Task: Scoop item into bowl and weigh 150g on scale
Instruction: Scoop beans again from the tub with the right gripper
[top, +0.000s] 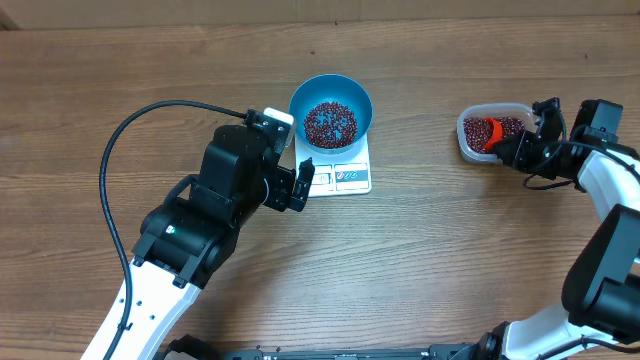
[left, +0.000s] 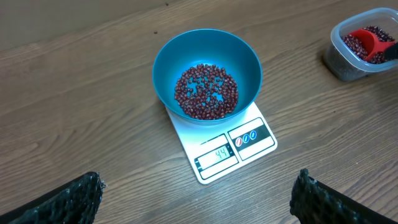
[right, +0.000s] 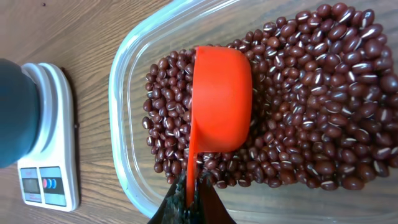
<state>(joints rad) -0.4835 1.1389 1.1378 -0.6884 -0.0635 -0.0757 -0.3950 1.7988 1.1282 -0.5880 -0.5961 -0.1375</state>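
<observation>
Right gripper (right: 189, 194) pinching scoop (right: 221, 99) handle in right-hand tub (right: 124, 81); left gripper (top: 303, 185) spread. Risk: overfilled, tilted scoop spills beans (right: 311, 93) before the bowl (top: 331, 92).

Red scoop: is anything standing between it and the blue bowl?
Nothing visible: only bare table lies between the red scoop in the clear tub and the blue bowl on the scale. The left gripper sits beyond the bowl.

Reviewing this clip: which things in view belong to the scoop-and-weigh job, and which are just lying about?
Job in hand:
- blue bowl holding beans
- white scale under it
- clear tub of more beans
- orange scoop, gripped by the right gripper

Not in use:
- left gripper, open and empty
- black cable looping left of the bowl
- no other loose items visible
</observation>
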